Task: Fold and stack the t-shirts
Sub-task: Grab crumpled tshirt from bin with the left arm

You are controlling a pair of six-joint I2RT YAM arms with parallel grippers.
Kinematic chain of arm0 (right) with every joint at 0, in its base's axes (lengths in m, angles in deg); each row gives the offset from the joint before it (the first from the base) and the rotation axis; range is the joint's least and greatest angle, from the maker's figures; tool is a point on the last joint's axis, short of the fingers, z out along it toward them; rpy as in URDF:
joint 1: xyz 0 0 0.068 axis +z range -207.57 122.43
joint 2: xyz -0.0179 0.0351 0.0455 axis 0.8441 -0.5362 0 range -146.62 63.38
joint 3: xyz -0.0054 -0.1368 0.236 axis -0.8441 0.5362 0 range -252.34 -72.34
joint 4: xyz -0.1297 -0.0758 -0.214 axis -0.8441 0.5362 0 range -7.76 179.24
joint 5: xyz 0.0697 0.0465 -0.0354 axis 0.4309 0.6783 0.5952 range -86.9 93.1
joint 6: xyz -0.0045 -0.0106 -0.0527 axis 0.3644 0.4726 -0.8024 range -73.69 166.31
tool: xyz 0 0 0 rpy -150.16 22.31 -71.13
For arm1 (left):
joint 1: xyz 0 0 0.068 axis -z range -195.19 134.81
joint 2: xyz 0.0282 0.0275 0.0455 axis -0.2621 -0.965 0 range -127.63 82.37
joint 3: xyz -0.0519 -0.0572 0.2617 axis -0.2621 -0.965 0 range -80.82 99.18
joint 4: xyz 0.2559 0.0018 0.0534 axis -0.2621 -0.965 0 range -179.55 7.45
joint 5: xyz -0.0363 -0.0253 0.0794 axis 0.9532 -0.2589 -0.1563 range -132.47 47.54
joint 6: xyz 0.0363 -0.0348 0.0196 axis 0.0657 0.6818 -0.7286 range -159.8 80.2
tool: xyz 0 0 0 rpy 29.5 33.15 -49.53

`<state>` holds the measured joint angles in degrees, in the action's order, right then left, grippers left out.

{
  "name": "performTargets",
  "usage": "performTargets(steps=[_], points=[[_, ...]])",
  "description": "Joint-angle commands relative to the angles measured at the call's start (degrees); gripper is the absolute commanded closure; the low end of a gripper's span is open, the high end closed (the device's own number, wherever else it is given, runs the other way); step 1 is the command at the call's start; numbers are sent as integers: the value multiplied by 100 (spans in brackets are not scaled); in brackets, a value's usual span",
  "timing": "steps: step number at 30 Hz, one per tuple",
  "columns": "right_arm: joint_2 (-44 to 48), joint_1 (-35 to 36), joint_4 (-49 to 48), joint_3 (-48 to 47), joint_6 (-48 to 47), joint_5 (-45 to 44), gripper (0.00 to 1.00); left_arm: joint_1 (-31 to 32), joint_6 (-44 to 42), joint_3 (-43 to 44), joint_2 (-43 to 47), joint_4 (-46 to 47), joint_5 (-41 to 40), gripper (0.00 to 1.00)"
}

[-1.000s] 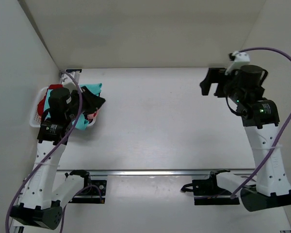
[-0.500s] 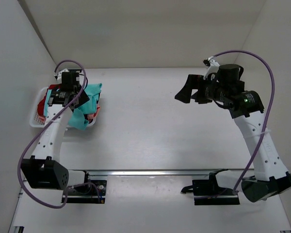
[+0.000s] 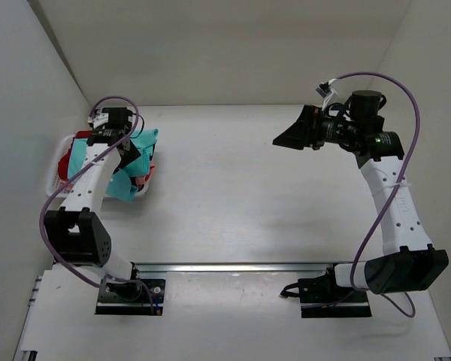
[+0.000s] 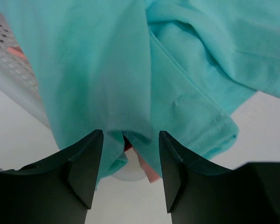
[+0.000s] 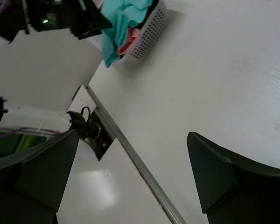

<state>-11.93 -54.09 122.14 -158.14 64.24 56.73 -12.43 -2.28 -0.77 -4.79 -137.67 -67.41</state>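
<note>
My left gripper [image 4: 130, 134] stands parted around a hanging fold of the teal t-shirt [image 4: 98, 70], which spills over the basket [image 4: 18, 88] rim, while my right gripper [image 5: 133, 135] gapes wide, well apart.

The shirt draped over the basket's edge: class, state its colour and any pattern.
Plain teal, no pattern; the shirt shows best in the left wrist view.

White matte desk [image 3: 233, 195] at centre, boxed by plain off-white panels — back wall [image 3: 225, 45] at 12 o'clock, left wall [image 3: 15, 113] at 9 o'clock, right wall [image 3: 436, 90] at 3 o'clock. A metal rail [image 3: 233, 265] crosses the desk's near edge at 6 o'clock. Lighting even and diffuse — shadows soft.
</note>
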Motion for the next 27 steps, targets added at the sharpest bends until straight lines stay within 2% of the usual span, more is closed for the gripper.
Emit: performTargets(steps=[1, 4, 10, 11, 13, 14, 15, 16, 17, 18, 20, 22, 24, 25, 27], points=[[86, -145, -655, 157, -29, 945, 1, 83, 37, 457, -292, -104, -808, 38], [104, -182, -1123, 327, 79, 1273, 1, 163, -402, 634, -644, -202, -1292, 39], [349, -217, -1536, 598, 254, 1413, 1, 154, -1124, 372, -812, -26, -1820, 53], [402, -234, -1747, 739, 315, 1440, 0, 128, -1115, 275, -768, -17, -1768, 57], [499, -252, -1968, 853, 561, 1571, 5, 5, -1220, 117, -689, 88, -1593, 80], [534, -269, -2012, 889, 614, 1511, 6, -4, -1160, 12, -611, 88, -1531, 95], [578, -209, -2004, 924, 615, 1545, 27, -30, -1133, -24, -540, 123, -1443, 100], [605, -304, -2195, 1046, 780, 1589, 49, -65, -1124, -146, -487, 150, -1382, 100], [657, -331, -2275, 1152, 869, 1590, 88, -48, -1115, -174, -417, 211, -1268, 100], [710, -340, -2320, 1275, 896, 1581, 100, -4, -1159, -218, -373, 281, -1162, 100], [859, -515, -2469, 1434, 1072, 1572, 100, 39, -1106, -192, -259, 334, -952, 100], [973, -690, -2006, 1461, 819, 1309, 99, 109, -1028, 27, -197, 326, -723, 100], [1079, -970, -1348, 1505, 738, 679, 100, 198, -1009, 684, -101, 264, -398, 100], [1123, -1138, -1301, 1522, 720, 649, 100, 233, -949, 887, -48, 282, -301, 100], [1237, -1402, -1283, 1505, 598, 361, 100, 233, -817, 1877, -3, 229, 251, 100]])
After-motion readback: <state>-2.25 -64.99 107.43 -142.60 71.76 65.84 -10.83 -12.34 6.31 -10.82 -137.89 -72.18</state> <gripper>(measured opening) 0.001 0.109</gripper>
